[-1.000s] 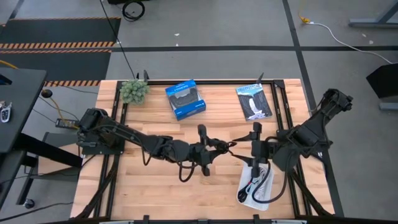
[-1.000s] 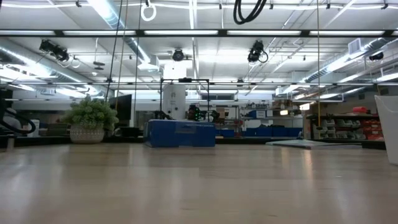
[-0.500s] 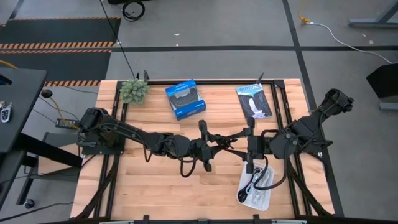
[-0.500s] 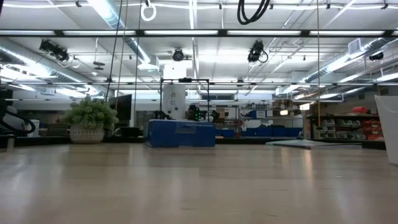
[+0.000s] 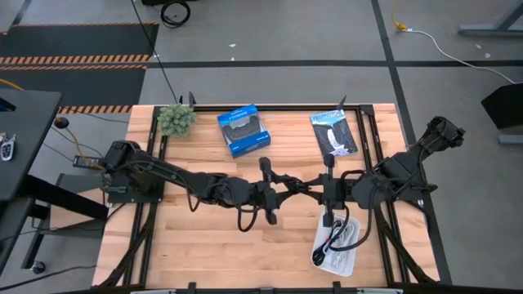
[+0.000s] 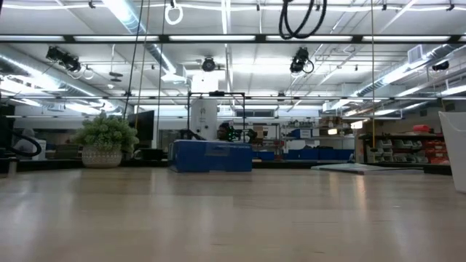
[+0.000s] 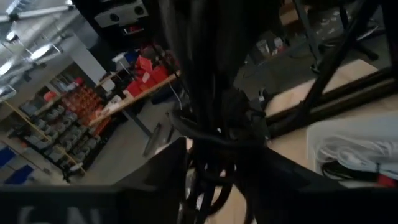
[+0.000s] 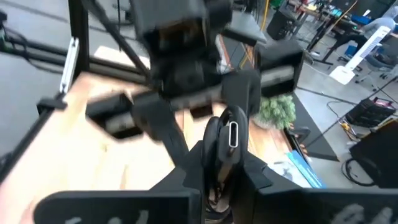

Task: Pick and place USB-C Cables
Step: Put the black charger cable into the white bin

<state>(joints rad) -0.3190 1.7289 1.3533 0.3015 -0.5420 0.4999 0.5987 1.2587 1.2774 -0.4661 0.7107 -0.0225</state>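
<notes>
A black coiled USB-C cable [image 5: 302,188] is held high above the middle of the table. Its loop [image 6: 298,20] shows at the top of the low view. My right gripper [image 8: 224,168] comes from the right and is shut on it. My left gripper [image 5: 288,190] meets it from the left. The left fingers [image 7: 168,174] stand apart on either side of the coil [image 7: 217,124]. More cables, white and black with red, lie in a white tray [image 5: 323,260] at the near right. My right gripper pinches the black cable's coil [image 8: 214,140] between its two fingers. It comes in level from the table's right. The metal connector [image 8: 233,134] sticks out past the fingertips. The cable is clear of the table, with a loop hanging below.
A blue box [image 5: 243,131] and a dark flat packet [image 5: 333,133] lie near the far edge. A small potted plant [image 5: 176,119] stands at the far left corner. Bare wood lies in the near middle, below the two grippers.
My right gripper has shut on the black cable at my left gripper. In the low view the hanging loop has come lower and shifted right.
</notes>
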